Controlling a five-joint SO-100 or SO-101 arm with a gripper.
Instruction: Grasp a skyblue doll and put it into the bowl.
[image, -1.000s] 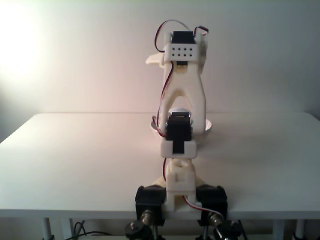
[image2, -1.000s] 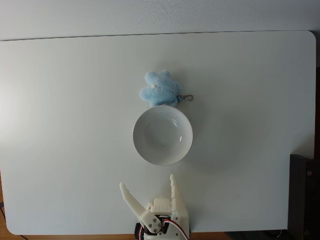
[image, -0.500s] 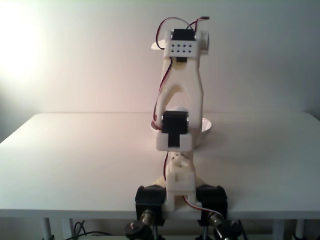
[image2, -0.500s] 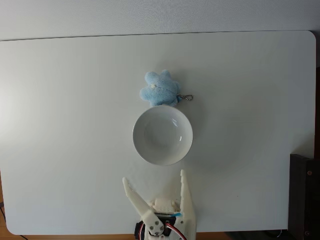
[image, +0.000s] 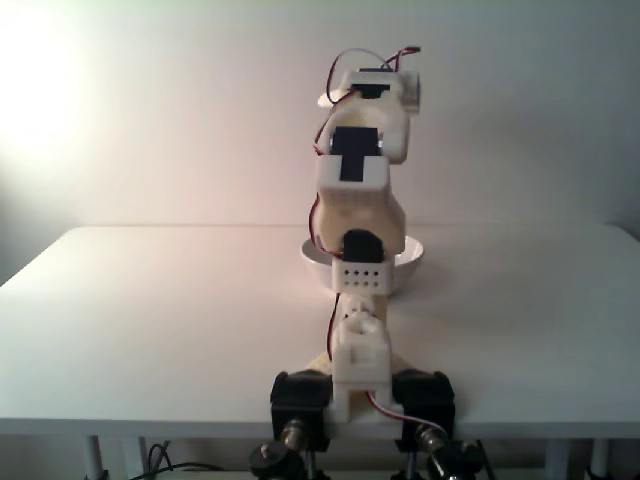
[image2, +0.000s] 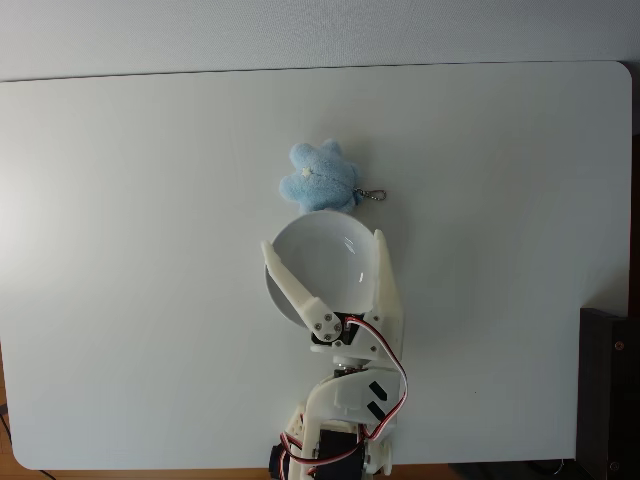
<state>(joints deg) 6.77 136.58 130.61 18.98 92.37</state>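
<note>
From above, the skyblue doll (image2: 320, 178) lies on the white table just beyond the bowl (image2: 325, 255), with a small metal clasp on its right side. My gripper (image2: 322, 238) hangs open over the bowl, its fingers spread about as wide as the bowl, tips short of the doll. Nothing is between the fingers. From the front, the bowl (image: 408, 262) shows behind the raised white arm (image: 360, 190), which hides the doll.
A dark object (image2: 608, 390) stands at the table's right front edge. The table (image2: 130, 250) is bare white on both sides of the bowl. The arm's base (image: 360, 395) is clamped at the table's near edge.
The arm has reached forward from near its base, so the open gripper went from in front of the bowl to over it. Doll and bowl have not moved.
</note>
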